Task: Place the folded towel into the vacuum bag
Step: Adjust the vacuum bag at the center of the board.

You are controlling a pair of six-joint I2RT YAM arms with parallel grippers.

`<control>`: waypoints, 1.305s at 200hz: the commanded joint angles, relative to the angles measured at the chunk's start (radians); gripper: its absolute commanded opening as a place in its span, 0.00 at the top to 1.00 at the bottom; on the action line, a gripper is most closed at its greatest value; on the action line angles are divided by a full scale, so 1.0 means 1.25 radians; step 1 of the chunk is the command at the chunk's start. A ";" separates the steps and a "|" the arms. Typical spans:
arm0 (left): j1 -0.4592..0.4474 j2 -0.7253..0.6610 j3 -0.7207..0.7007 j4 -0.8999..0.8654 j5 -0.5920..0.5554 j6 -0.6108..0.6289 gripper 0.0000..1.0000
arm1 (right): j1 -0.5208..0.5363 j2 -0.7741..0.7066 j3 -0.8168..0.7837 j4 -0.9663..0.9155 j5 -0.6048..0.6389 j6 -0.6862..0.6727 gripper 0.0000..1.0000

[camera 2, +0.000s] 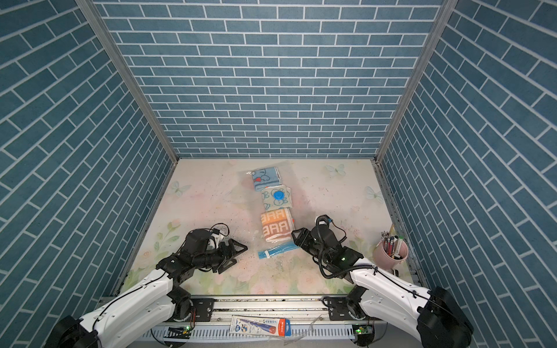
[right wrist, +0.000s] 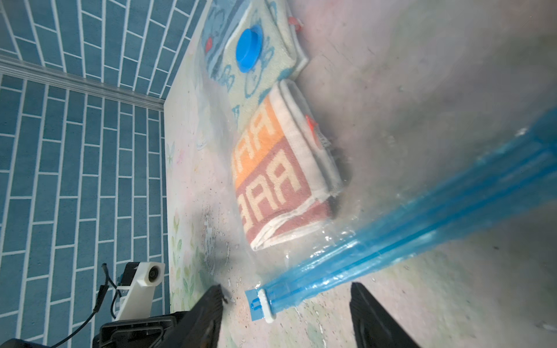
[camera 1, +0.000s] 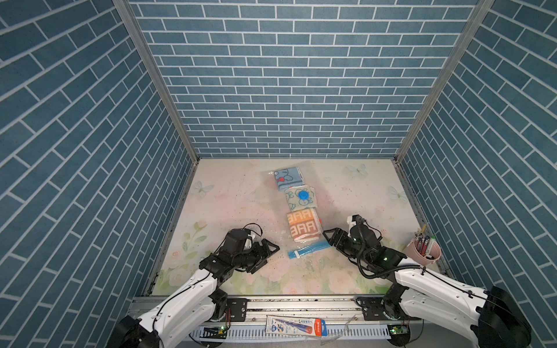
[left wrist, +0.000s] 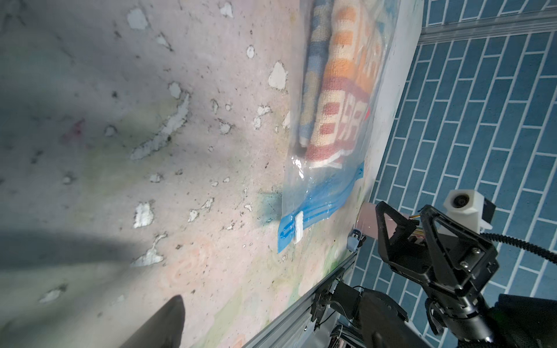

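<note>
On the table [camera 1: 229, 199], the left gripper [camera 1: 265, 256] sits at about 8 o'clock with its jaws spread and nothing between them, pointing toward 3 o'clock and well apart from the bag [camera 1: 322, 208]. The bag lies flat from 12 o'clock down past the centre and holds three folded towels in a row. The blue towel [camera 1: 287, 178] is farthest back, and the cream towel [camera 1: 297, 202] is next, under the valve cap [camera 1: 303, 195]. The orange towel [camera 1: 303, 228] is nearest the mouth, fully under the plastic. At its 6 o'clock side runs the zip strip [camera 1: 312, 249], with a white slider [camera 1: 297, 255] at the strip's 9 o'clock end. The right gripper [camera 1: 327, 239] is at about 4 o'clock, just beside the strip's 3 o'clock end. Its fingers [right wrist: 211, 310] stand apart and clamp nothing, though I cannot tell whether they touch the plastic. A pink cup [camera 1: 423, 254] of pens stands at the table's 4 o'clock edge.
</note>
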 commanded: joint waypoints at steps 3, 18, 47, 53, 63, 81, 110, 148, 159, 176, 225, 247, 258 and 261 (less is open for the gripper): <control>0.003 0.033 0.019 -0.005 0.004 0.018 0.09 | 0.006 -0.034 -0.008 -0.029 0.036 0.055 0.31; 0.004 0.066 0.028 -0.003 0.010 0.036 0.09 | 0.006 -0.054 0.008 -0.096 0.053 0.045 0.31; 0.004 0.132 0.033 0.035 0.026 0.041 0.09 | 0.001 -0.074 0.019 -0.150 0.077 0.026 0.30; 0.003 0.145 0.035 0.042 0.030 0.042 0.10 | -0.002 -0.074 0.018 -0.154 0.080 0.023 0.30; 0.003 0.169 0.048 0.045 0.032 0.070 0.10 | -0.009 -0.072 0.016 -0.158 0.080 0.019 0.30; 0.004 0.218 0.072 0.068 0.035 0.093 0.10 | -0.039 -0.062 0.017 -0.158 0.051 0.010 0.30; 0.005 0.309 0.094 0.165 0.040 0.078 0.12 | -0.134 -0.033 0.052 -0.189 -0.050 -0.035 0.30; 0.030 0.443 0.129 0.330 0.049 0.051 0.13 | -0.212 0.005 0.123 -0.291 -0.096 -0.102 0.29; 0.045 0.482 0.145 0.377 0.050 0.051 0.14 | -0.229 0.021 0.130 -0.301 -0.103 -0.111 0.30; 0.072 0.539 0.180 0.431 0.049 0.051 0.15 | -0.251 0.055 0.131 -0.297 -0.115 -0.112 0.30; 0.118 0.683 0.306 0.460 0.025 0.093 0.20 | -0.258 0.139 0.154 -0.283 -0.135 -0.138 0.30; 0.127 0.739 0.348 0.447 -0.007 0.125 0.22 | -0.258 0.158 0.154 -0.274 -0.148 -0.138 0.30; 0.131 0.763 0.364 0.446 -0.030 0.140 0.24 | -0.258 0.164 0.151 -0.274 -0.152 -0.138 0.31; 0.133 0.769 0.370 0.444 -0.035 0.142 0.24 | -0.258 0.163 0.150 -0.273 -0.152 -0.138 0.30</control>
